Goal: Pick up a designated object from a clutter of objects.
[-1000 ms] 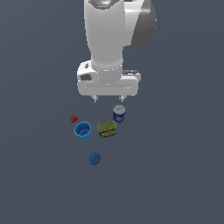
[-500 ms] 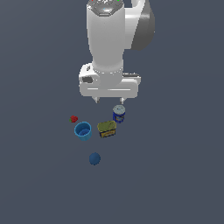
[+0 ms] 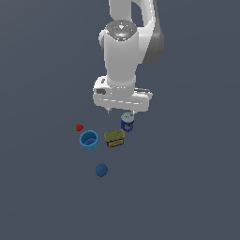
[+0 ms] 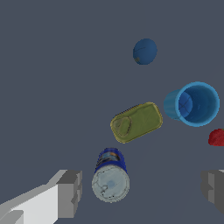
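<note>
Blue can (image 4: 110, 175): standing upright on the bench (image 3: 187, 187), just beside the tin (image 4: 136, 122), nearly under the gripper.
Gripper (image 4: 142, 192): hovering above, fingers spread wide, holding nothing.
Centring: can is sitting toward one finger (image 4: 70, 193); shifting until it is lying midway.
Descent: lowering straight, keeping clear of the tin.

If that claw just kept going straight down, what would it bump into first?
Probably the small dark-blue can with the pale grey lid, which sits between the open claw fingers, nearer one; depth is uncertain.

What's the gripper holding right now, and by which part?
Nothing. The gripper is open above the dark-blue can, fingers spread wide and touching nothing.
</note>
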Controlling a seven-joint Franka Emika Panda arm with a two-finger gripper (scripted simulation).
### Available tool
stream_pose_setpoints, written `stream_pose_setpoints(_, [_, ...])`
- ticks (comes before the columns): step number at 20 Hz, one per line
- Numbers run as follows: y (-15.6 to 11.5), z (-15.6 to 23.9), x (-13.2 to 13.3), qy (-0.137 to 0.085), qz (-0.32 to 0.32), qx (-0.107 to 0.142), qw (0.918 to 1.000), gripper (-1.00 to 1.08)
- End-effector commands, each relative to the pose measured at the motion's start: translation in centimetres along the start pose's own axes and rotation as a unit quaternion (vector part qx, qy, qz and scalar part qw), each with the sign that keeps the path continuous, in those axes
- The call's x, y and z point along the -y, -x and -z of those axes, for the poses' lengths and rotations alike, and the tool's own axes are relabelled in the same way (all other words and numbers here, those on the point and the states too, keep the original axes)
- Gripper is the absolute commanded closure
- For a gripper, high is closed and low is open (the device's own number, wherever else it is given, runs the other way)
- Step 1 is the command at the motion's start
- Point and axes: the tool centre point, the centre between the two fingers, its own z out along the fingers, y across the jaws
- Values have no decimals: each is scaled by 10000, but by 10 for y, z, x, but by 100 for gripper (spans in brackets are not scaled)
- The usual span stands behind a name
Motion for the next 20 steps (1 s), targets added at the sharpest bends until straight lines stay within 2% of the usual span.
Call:
stream_pose_setpoints(1, [8,-15,4,3,-231,-26,9997,-92])
stream_pose_setpoints(11, [51,-77,17,-13,-1233,-140,9923,-92])
stream_pose_setpoints(20, [81,-109,21,-43,-1812,-202,9832,-92])
